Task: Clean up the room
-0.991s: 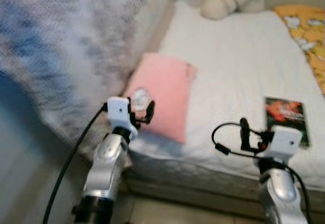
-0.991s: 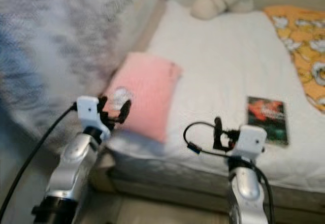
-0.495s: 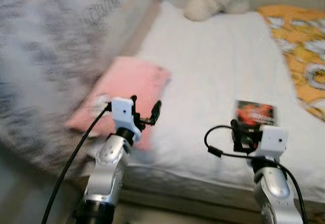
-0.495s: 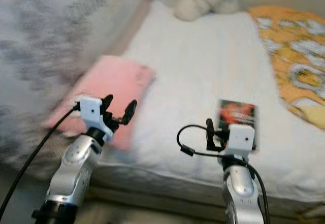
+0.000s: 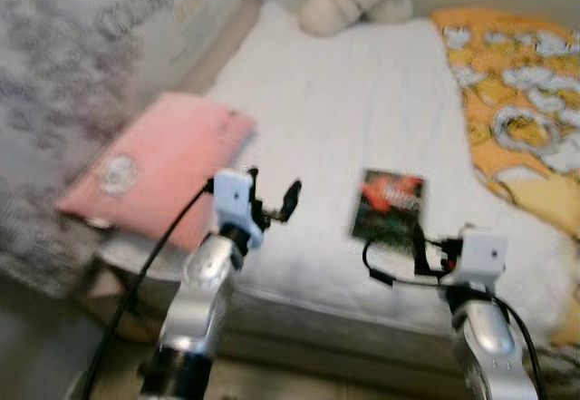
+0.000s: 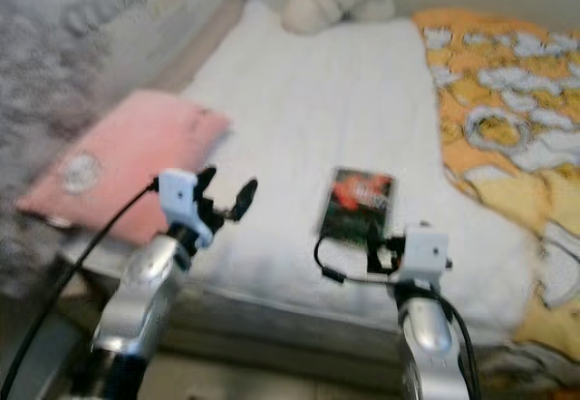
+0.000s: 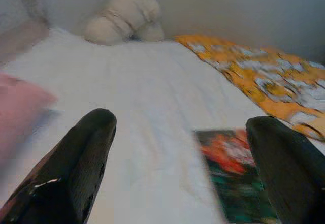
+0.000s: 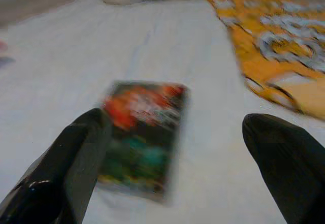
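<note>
Item: book (image 5: 388, 203), dark cover with red print, flat on the white bed (image 5: 335, 101) near its front edge. Right gripper (image 8: 172, 173) spread wide, just short of it (left gripper (image 7: 177, 168) likewise wide, empty). Best approach: low, straddling one edge squarely.

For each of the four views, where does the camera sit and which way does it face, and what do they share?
Left eye view: on the head, looking forward and down at the bed; shows both arms, left gripper open.
Right eye view: same stereo head camera, same scene, with pink pillow and right gripper.
Left wrist view: along that gripper's open fingers, toward the stuffed toy.
Right wrist view: along its open fingers, over the book.
Shared: the book, the toy and the orange blanket appear in all four.
</note>
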`<state>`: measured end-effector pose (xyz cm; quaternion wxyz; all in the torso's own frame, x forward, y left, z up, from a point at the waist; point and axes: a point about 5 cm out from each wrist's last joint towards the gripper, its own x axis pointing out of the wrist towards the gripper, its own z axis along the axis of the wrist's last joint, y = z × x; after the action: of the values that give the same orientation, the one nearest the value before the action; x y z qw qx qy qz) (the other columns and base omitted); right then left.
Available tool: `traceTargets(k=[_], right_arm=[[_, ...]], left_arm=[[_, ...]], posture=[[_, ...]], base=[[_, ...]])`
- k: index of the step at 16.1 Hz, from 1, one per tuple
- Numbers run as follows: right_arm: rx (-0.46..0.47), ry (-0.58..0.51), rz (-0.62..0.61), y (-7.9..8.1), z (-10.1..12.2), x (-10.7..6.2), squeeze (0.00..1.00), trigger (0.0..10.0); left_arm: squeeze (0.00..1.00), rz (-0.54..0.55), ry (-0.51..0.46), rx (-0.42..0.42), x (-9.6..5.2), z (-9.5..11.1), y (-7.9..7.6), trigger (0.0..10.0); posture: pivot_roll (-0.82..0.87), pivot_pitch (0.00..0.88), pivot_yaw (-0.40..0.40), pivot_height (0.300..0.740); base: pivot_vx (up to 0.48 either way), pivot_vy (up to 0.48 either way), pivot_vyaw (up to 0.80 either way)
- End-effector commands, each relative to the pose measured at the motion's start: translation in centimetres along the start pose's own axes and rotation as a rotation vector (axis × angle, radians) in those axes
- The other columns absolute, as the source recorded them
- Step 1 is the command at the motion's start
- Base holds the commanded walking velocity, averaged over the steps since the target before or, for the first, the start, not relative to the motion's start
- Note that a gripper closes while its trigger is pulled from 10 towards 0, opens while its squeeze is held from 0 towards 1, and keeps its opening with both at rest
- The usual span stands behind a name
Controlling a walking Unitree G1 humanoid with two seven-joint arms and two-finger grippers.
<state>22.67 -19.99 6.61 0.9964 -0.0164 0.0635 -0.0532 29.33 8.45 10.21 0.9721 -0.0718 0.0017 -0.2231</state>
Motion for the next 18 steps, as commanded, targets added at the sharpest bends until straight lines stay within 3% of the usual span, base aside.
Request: traceTargets(k=[1,3,5,8,11,15,18], right_arm=[[-0.018,-0.012,0.011,0.1,0.3,0.1,0.00,10.0],[-0.037,-0.001,0.038,0.6,0.1,-0.1,0.00,10.0],[-0.033,-0.003,0.050,0.7,0.1,-0.2,0.00,10.0],[-0.010,0.004,0.039,0.7,-0.2,0.2,0.00,10.0],[-0.014,0.004,0.068,1.6,-0.3,0.6,0.00,10.0],[-0.017,0.012,0.061,1.3,-0.6,0.6,0.00,10.0],[-0.050,0.045,0.077,1.0,-1.1,0.3,0.00,10.0]], left_arm=[[0.00,-0.025,-0.002,0.016,0.6,0.1,-0.7,10.0],[0.00,0.006,0.034,0.028,1.7,-0.5,-0.3,10.0],[0.00,0.036,0.039,0.070,1.5,-0.3,0.7,10.0],[0.00,0.065,0.030,0.039,1.5,-0.3,1.7,10.0],[0.00,0.091,0.027,0.063,3.1,0.5,2.3,10.0],[0.00,0.091,0.029,0.071,3.4,0.6,2.4,10.0],[0.00,0.153,0.128,0.097,3.7,-0.9,3.8,10.0]], posture=[[-0.03,0.000,0.034,0.740],[-0.04,0.000,0.033,0.740],[-0.05,0.000,0.037,0.740],[-0.05,0.000,0.045,0.740],[-0.04,0.000,0.048,0.740],[-0.05,0.000,0.053,0.740],[-0.06,0.000,0.046,0.740]], base=[[0.000,-0.446,0.00],[0.000,-0.435,0.00],[0.296,-0.375,0.00],[0.000,0.000,0.00],[0.480,0.000,0.00],[0.480,0.000,0.00],[0.480,0.000,0.00]])
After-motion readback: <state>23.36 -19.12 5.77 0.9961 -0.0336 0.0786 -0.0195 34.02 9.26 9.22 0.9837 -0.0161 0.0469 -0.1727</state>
